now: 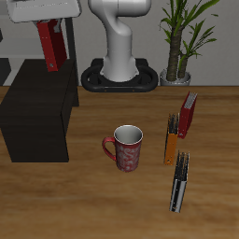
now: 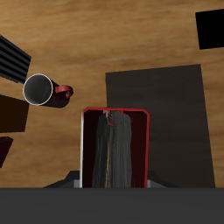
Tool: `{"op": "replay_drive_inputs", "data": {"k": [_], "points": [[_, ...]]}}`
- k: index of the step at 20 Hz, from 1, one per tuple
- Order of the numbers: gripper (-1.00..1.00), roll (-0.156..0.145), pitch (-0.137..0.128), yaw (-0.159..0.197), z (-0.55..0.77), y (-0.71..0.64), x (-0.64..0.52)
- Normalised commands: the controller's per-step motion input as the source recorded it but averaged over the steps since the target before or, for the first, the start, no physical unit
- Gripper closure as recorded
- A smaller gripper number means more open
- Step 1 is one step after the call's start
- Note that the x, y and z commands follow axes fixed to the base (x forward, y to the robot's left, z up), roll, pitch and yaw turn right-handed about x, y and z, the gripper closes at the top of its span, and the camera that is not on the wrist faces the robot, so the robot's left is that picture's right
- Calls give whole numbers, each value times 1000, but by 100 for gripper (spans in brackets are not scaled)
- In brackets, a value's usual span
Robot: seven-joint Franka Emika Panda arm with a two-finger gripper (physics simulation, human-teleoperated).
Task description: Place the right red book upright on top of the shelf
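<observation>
The black shelf (image 1: 37, 117) sits low on the table, its flat top bare. Nearer the front stand a red mug (image 1: 125, 148), an orange book (image 1: 171, 138), another red book (image 1: 189, 114) and a dark book (image 1: 179, 182). The gripper (image 1: 49, 26), clamped on the right red book (image 1: 49, 47), hangs above the shelf's far edge.
</observation>
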Motion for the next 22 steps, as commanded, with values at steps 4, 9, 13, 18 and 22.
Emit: {"op": "replay_drive_inputs", "data": {"k": [4, 9, 13, 18, 22], "points": [[100, 12, 2, 22, -18, -290, 47], [100, -15, 4, -11, -55, -262, 104], [100, -67, -6, -10, -89, -334, 126], [100, -41, 11, -21, -131, -190, 92], [100, -13, 16, 3, -170, -30, 83]]}}
